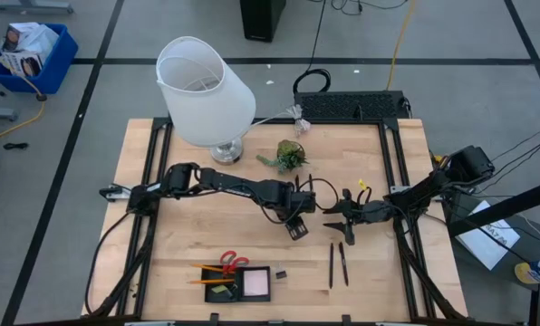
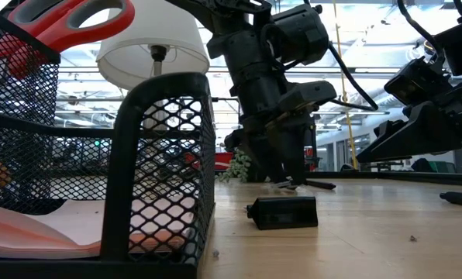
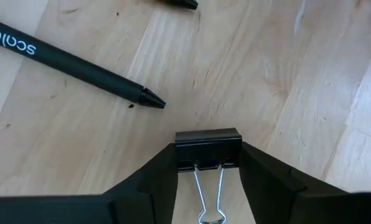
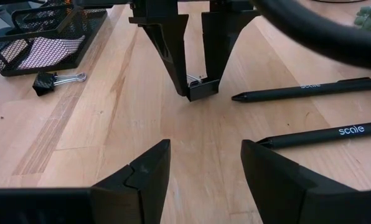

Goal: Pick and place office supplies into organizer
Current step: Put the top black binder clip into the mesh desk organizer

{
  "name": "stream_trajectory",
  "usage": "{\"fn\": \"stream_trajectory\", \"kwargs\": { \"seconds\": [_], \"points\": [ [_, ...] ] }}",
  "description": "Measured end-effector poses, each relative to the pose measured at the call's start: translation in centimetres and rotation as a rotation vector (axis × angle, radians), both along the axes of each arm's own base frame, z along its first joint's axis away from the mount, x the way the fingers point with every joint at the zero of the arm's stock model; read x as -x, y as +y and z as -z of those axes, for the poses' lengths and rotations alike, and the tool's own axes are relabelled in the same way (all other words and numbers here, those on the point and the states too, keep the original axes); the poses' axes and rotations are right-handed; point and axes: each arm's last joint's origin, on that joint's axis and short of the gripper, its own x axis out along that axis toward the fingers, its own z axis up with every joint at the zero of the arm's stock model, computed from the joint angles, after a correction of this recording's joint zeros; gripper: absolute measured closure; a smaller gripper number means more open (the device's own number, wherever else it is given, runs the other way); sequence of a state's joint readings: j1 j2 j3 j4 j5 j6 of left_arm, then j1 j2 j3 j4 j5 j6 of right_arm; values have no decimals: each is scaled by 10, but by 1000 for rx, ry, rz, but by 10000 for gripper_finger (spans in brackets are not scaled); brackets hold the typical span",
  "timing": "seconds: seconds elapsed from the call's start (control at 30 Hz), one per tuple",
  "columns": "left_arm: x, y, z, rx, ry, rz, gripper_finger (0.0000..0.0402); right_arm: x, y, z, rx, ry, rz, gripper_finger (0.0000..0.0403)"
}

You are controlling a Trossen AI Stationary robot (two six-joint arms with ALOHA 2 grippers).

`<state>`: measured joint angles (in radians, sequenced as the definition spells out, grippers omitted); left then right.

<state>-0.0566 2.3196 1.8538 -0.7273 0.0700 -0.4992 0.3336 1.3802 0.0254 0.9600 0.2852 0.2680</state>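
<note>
My left gripper [image 1: 296,228] stands at the table's middle, fingers pointing down, shut on a small black binder clip [image 3: 208,149]. My right gripper [image 4: 204,168] hovers open just to its right, facing it and touching nothing. Two black pens [image 1: 332,264] [image 1: 344,263] lie flat on the table nearer the front edge. A second black clip [image 4: 45,83] lies beside the black mesh organizer [image 1: 217,294], which holds the pink sticky pad [image 1: 255,283]. Red-handled scissors [image 1: 234,263] and orange pencils [image 1: 208,269] rest across the organizer's far rim. A small yellow piece [image 1: 362,185] is fixed to my right arm's cable near the wrist. My left gripper pinches the binder clip's black body [image 3: 208,142] between its two fingertips [image 4: 180,81], coming from above and pointing down. The clip's wire handles [image 3: 209,193] run back between the fingers. The clip sits tilted at the table surface; whether it is lifted clear I cannot tell.
A white lamp [image 1: 207,91] stands at the far left of the table, with a green plant sprig [image 1: 288,156] beside it and a black keyboard-like box [image 1: 351,106] at the far edge. Bare wood lies between the grippers and the organizer.
</note>
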Motion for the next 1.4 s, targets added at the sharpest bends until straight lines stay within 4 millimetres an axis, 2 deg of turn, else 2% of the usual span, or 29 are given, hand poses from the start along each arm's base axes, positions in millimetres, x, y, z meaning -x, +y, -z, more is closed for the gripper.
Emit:
{"fn": "stream_trajectory", "kwargs": {
  "seconds": [0.17, 0.47, 0.73, 1.0, 1.27, 1.4],
  "points": [
    [0, 0, 0, 8, 2, -20, 264, 0, 0, 0, 0, 0, 0, 211],
    [1, -11, 0, 22, 6, -32, 233, 0, 0, 0, 0, 0, 0, 211],
    [1, -15, 0, 22, 5, -24, 264, 0, 0, 0, 0, 0, 0, 211],
    [1, -15, -1, 23, 5, -25, 234, 0, 0, 0, 0, 0, 0, 211],
    [1, -15, -1, 21, 4, -31, 264, 0, 0, 0, 0, 0, 0, 211],
    [1, -15, -1, 12, 0, -47, 251, 0, 0, 0, 0, 0, 0, 211]
  ]
}}
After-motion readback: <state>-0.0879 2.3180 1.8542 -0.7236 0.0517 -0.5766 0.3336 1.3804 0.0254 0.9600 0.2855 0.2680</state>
